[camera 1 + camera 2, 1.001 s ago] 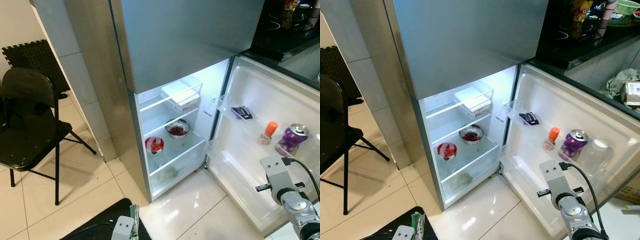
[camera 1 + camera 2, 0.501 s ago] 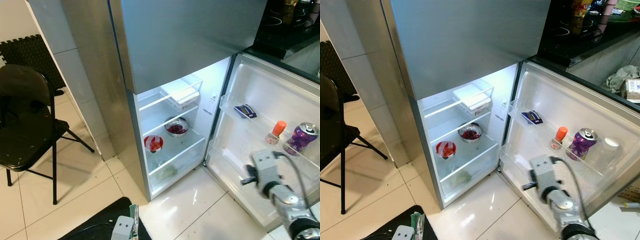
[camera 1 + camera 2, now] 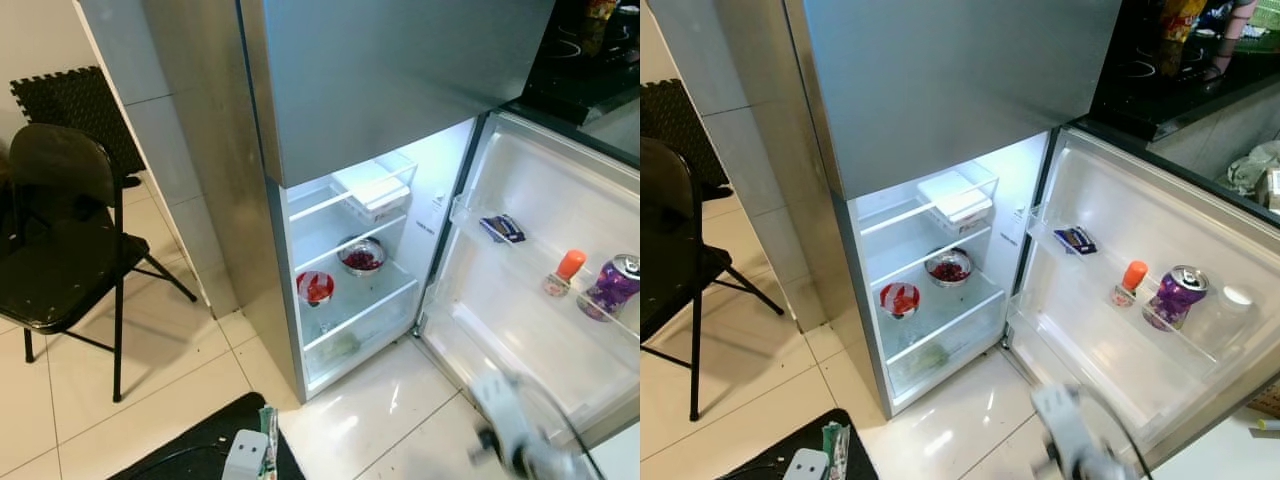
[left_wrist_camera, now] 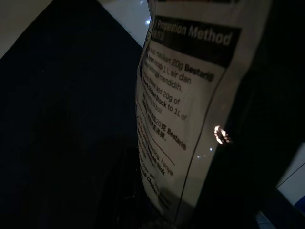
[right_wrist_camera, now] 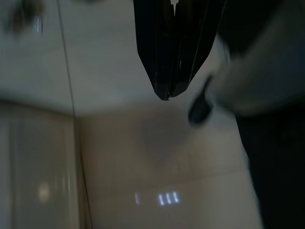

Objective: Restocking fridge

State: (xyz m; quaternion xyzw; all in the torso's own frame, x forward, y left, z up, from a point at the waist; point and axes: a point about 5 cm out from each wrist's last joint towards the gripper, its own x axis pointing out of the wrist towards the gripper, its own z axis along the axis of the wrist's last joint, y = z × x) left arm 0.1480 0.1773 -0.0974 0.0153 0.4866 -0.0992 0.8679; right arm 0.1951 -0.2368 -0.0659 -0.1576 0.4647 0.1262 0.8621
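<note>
The fridge (image 3: 390, 80) stands with its lower door (image 3: 540, 270) swung open to the right. The lit shelves hold a white box (image 3: 372, 188), a steel bowl of red food (image 3: 361, 257) and a red-topped cup (image 3: 315, 288). Door racks carry a purple can (image 3: 612, 287), an orange-capped bottle (image 3: 563, 271) and a dark blue packet (image 3: 501, 229). My left gripper (image 3: 262, 445) sits low at the picture's bottom edge, shut on a printed sachet (image 4: 186, 109) with a green edge. Low in front of the door, my right arm (image 3: 505, 430) is blurred; its gripper (image 5: 167, 93) is shut with nothing in it, pointing at the floor tiles.
A black folding chair (image 3: 60, 250) stands at the left on the glossy white tile floor (image 3: 180, 370). A dark mat (image 3: 190, 445) lies at my feet. A black counter (image 3: 1180, 80) with clutter runs behind the open door.
My right arm has dropped from in front of the door shelves toward the bottom of the picture and is now blurred. The camera has shifted slightly. The left gripper still holds the sachet.
</note>
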